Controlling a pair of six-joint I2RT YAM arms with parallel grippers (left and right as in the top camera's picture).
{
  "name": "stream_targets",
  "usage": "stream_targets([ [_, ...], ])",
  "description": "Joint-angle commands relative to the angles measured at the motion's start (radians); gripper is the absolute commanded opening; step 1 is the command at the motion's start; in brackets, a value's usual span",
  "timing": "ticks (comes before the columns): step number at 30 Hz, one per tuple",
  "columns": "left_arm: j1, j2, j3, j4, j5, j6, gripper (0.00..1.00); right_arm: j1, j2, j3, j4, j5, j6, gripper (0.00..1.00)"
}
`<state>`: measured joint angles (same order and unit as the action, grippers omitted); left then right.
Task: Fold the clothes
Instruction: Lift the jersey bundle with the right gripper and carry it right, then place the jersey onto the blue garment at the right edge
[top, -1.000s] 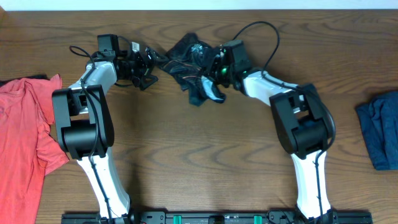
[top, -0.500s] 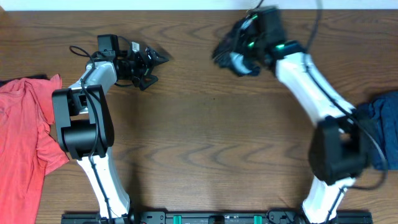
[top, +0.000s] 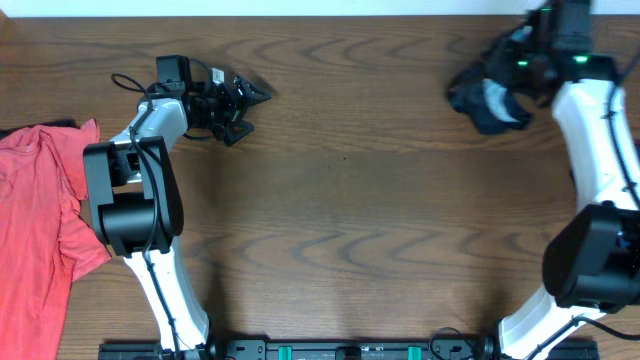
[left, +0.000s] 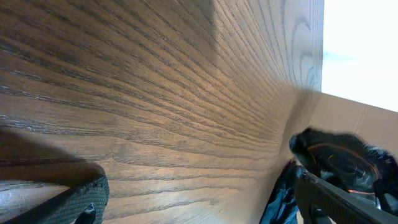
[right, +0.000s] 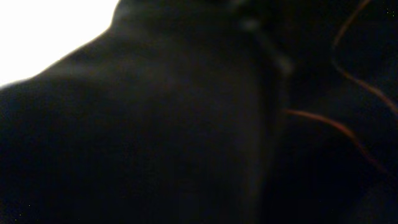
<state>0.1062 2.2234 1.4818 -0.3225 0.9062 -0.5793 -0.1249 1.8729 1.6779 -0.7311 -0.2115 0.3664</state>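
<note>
The clothes (top: 478, 97), a black jersey with thin orange lines, hang as a crumpled bundle at the far right back of the table. My right gripper (top: 507, 84) is shut on them, its fingers buried in the fabric. The right wrist view is filled with the dark cloth (right: 186, 124) and a few orange lines. My left gripper (top: 247, 100) stands open at the back left, well apart from the jersey, nothing between its fingers (left: 78, 200). In the left wrist view the jersey (left: 336, 155) shows far off beyond the right finger.
A red garment (top: 40, 200) lies spread at the left edge of the wooden table (top: 340, 220). A blue cloth (left: 283, 199) shows low in the left wrist view, towards the table's right side. The right arm reaches up along the right edge.
My right arm has swung the jersey from the back middle of the table to the far right. The left arm has stayed still with its gripper open.
</note>
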Motion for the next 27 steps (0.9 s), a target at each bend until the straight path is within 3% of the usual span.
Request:
stream_targets([
  [1,-0.027,0.084,-0.055,-0.043,-0.147,0.002,0.98,-0.087,-0.035,0.072,-0.037,-0.006,-0.118,0.01],
  [8,-0.059,0.084,-0.055,-0.042,-0.159,0.002,0.98,-0.279,-0.035,0.124,-0.116,-0.044,-0.193,0.01],
  [27,-0.1,0.084,-0.055,-0.04,-0.158,0.001,0.98,-0.71,-0.034,0.124,-0.105,-0.163,-0.267,0.01],
])
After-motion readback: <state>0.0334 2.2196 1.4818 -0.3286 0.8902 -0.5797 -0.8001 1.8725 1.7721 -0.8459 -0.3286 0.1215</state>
